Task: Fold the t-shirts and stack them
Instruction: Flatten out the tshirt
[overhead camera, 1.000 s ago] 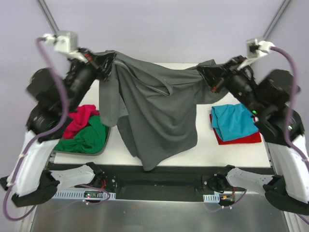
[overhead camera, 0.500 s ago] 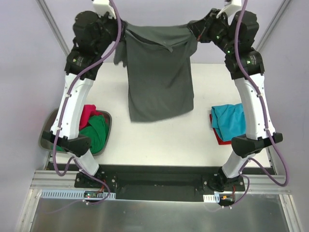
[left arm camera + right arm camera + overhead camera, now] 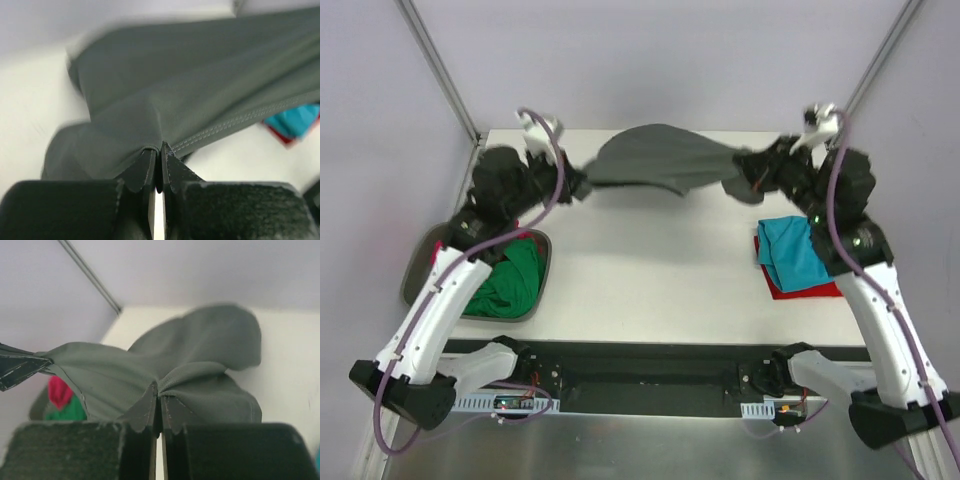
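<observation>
The dark grey t-shirt is stretched in the air over the far part of the table between both grippers. My left gripper is shut on its left corner; the pinched cloth shows in the left wrist view. My right gripper is shut on its right corner, seen in the right wrist view. A teal t-shirt lies folded on a red t-shirt at the right. A green t-shirt lies in the tray; a sliver of magenta pink shows beside it.
The dull grey-green tray sits at the table's left edge under my left arm. White table lies between tray and stack. Two slanted metal poles stand at the back corners.
Both arms have dropped from high up. The dark grey shirt, hanging down before, now billows out nearly flat over the back of the table.
</observation>
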`<state>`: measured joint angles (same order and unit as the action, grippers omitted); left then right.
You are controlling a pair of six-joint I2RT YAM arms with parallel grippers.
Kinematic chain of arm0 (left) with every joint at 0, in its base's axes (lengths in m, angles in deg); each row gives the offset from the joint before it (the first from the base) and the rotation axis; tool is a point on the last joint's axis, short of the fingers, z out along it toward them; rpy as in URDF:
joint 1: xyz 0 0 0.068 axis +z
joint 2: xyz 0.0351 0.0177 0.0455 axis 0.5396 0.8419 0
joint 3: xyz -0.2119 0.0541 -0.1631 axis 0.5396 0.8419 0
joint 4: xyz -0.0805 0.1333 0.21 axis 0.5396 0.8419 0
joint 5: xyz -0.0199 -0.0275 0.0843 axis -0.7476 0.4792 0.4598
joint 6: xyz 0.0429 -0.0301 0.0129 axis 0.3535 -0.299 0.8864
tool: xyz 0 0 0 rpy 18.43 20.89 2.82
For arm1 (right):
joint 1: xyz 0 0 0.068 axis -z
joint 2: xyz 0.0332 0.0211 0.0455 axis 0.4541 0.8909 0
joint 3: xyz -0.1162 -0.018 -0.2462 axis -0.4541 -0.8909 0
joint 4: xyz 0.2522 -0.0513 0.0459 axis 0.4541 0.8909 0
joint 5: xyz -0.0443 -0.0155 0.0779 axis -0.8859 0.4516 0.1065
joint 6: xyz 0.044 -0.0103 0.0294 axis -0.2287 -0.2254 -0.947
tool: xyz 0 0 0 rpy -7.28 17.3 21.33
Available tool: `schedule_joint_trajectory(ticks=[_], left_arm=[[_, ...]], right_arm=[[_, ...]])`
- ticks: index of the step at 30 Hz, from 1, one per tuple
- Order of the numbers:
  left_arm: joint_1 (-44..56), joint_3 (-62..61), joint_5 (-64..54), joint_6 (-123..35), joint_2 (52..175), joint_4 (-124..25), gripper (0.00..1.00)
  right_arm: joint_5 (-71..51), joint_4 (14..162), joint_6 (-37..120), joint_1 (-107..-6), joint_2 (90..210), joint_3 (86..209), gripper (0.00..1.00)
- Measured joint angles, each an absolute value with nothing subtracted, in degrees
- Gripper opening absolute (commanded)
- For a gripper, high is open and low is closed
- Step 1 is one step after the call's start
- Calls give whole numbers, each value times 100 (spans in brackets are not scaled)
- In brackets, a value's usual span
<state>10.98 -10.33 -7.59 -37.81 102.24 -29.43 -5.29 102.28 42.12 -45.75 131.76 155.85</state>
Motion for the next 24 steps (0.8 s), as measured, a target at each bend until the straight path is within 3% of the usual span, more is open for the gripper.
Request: schedule_joint_trajectory(ticks=[2, 5, 7, 8, 9, 10, 16, 24], left_arm=[[937, 205, -855, -4081, 9798, -3009, 2], [406, 2051, -982, -4673, 9277, -2976, 23], [-88, 2950, -1124, -5099, 9103, -2851, 62], [-296, 3273, -1249, -5296, 9022, -2794, 99], [-456, 3522, -1411, -5488, 8934, -2724, 99], [-545, 3715, -1548, -5663, 8821, -2696, 99], [-593, 3817, -1693, -6247, 8187, -2698, 99], [-591, 2578, -567, -6306, 9625, -2858, 99]], right_arm=[[-490, 10125, 4153, -4575, 12529, 14372, 6], [-560, 10405, 3921, -4577, 11594, 12654, 17], [-704, 10949, 3679, -4573, 11004, 11714, 30], [-754, 11146, 3558, -4573, 10741, 11364, 45], [-796, 11378, 3432, -4573, 10453, 11039, 62], [-827, 11640, 3335, -4573, 10169, 10787, 68], [-1170, 12599, 3309, -4573, 9448, 10641, 96], [-1187, 12306, 3493, -4573, 10154, 10811, 96]])
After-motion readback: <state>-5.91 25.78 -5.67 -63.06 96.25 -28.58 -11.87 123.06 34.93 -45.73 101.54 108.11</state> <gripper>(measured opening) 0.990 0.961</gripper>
